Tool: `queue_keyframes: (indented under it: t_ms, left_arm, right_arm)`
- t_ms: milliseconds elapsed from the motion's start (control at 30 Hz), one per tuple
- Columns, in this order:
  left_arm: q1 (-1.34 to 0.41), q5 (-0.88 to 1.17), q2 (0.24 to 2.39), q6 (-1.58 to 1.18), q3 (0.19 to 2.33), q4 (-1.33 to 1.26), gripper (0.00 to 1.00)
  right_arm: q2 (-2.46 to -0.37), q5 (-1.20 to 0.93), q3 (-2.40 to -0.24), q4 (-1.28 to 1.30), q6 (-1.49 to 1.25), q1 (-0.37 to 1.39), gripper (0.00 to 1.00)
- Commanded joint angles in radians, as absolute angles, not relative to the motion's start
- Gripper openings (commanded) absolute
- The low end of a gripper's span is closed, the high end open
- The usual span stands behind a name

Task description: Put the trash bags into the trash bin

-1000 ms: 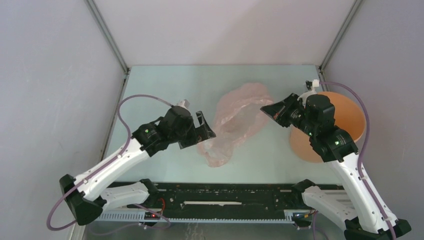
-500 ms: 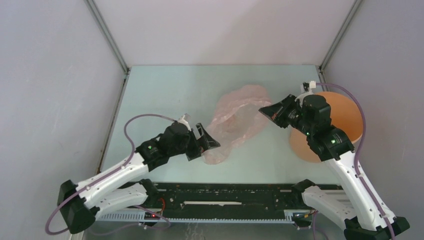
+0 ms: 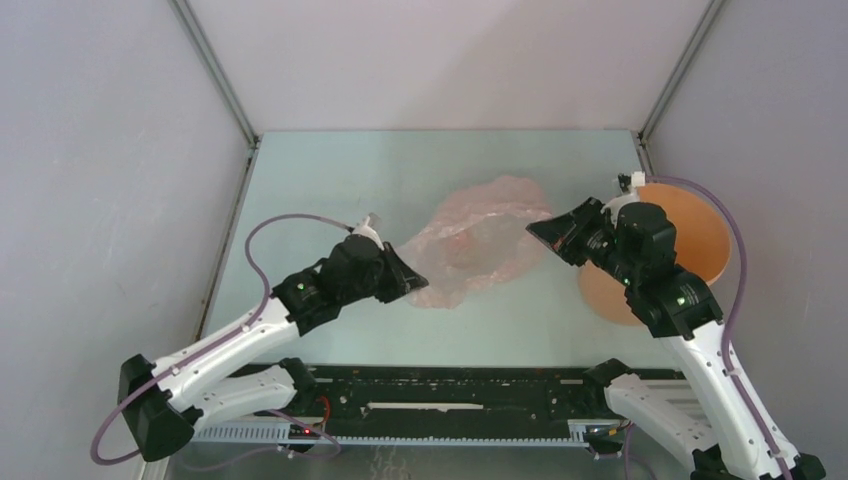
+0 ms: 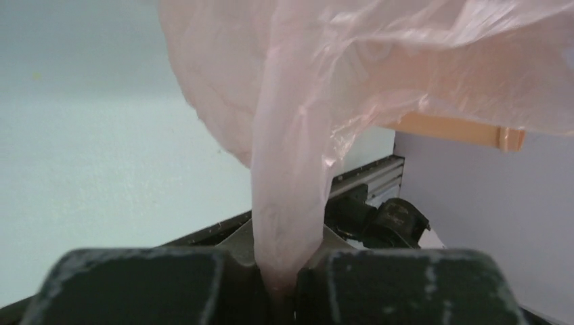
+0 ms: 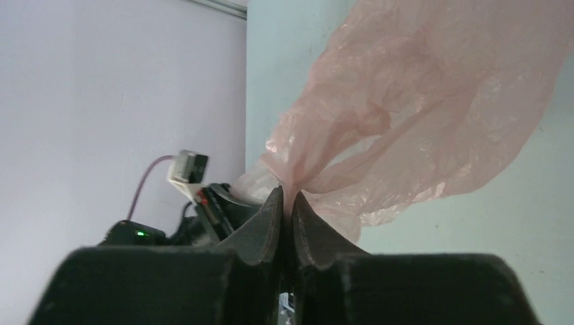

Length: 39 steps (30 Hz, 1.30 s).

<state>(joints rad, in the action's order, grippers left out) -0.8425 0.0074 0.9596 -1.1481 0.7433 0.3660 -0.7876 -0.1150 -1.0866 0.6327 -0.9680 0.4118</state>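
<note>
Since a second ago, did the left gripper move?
Yes. The left gripper moved only a little, and its jaws closed on the edge of the pink trash bag.

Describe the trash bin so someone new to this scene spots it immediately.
Start at the pale green table and go to its right edge. There, partly hidden behind the right arm, sits the trash bin: the only round, orange-tan thing, unlike the wrinkly pink trash bag mid-table.
</note>
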Motion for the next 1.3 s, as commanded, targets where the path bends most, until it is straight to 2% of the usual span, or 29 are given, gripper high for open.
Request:
queue_keyframes:
  t_ms: [0, 67, 167, 233, 333, 500, 767, 867, 967, 1067, 1267]
  left_arm:
    - [-0.802, -0.111, 0.916, -1.015, 0.926, 0.517, 0.07]
    - [-0.763, -0.142, 0.905, -0.966, 0.995, 0.584, 0.01]
    - [-0.693, -0.174, 0.895, -0.913, 1.087, 0.677, 0.0]
    - [-0.632, -0.159, 0.893, -0.876, 1.143, 0.716, 0.0]
    - [-0.564, -0.173, 0.9, -0.793, 1.233, 0.79, 0.0]
    - [-0.511, -0.272, 0.936, -0.645, 1.377, 0.943, 0.0]
    - [-0.481, -0.317, 0.926, -0.594, 1.46, 0.997, 0.0]
    - [-0.479, -0.307, 0.919, -0.6, 1.468, 0.979, 0.0]
    - [-0.477, -0.308, 0.92, -0.599, 1.478, 0.967, 0.0]
    - [-0.474, -0.308, 0.931, -0.574, 1.494, 0.96, 0.01]
    - [-0.465, -0.304, 0.956, -0.543, 1.508, 0.955, 0.01]
  right_arm:
    - [-0.759, -0.121, -1.083, 0.676, -0.889, 0.405, 0.22]
    - [-0.745, -0.136, -1.083, 0.686, -0.837, 0.405, 0.38]
    - [-0.722, -0.128, -1.093, 0.731, -0.774, 0.403, 0.62]
    - [-0.715, -0.124, -1.112, 0.766, -0.732, 0.403, 0.71]
    - [-0.714, -0.104, -1.159, 0.831, -0.668, 0.403, 0.79]
    - [-0.748, -0.006, -1.282, 0.911, -0.58, 0.402, 0.81]
    - [-0.906, 0.435, -1.474, 1.142, -0.558, 0.387, 0.79]
    - [-0.951, 0.54, -1.513, 1.184, -0.541, 0.353, 0.78]
    - [-0.982, 0.527, -1.483, 1.163, -0.497, 0.273, 0.77]
    - [-1.017, 0.428, -1.424, 1.119, -0.457, 0.174, 0.74]
    - [-1.15, 0.228, -1.388, 1.095, -0.388, 0.114, 0.62]
